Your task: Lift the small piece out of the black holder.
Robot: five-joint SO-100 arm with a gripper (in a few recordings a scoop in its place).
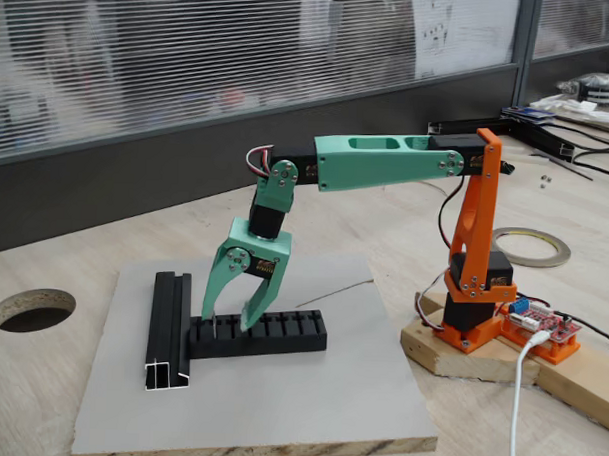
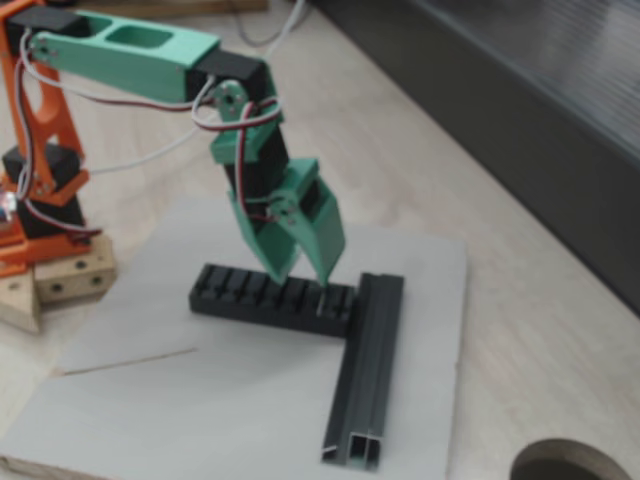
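Note:
The black holder (image 1: pixel 281 332) (image 2: pixel 250 292) lies on a grey board, one end butting against a black rail. In a slot near that end stands the small piece (image 1: pixel 213 329) (image 2: pixel 322 306), a tiny whitish sliver. My green gripper (image 1: pixel 228 320) (image 2: pixel 303 278) points down over that end of the holder and is open. Its two fingertips sit just above the slotted top, one on either side of the sliver. Nothing is held between them. Whether a fingertip touches the piece is too small to tell.
A black U-channel rail (image 1: pixel 169 328) (image 2: pixel 368 370) lies crosswise at the holder's end. A thin crack or cut line runs in from the grey board's edge. The table has a round hole (image 1: pixel 32 309) (image 2: pixel 570 465), and a tape ring (image 1: pixel 532 246) lies behind the orange base (image 1: pixel 472 294).

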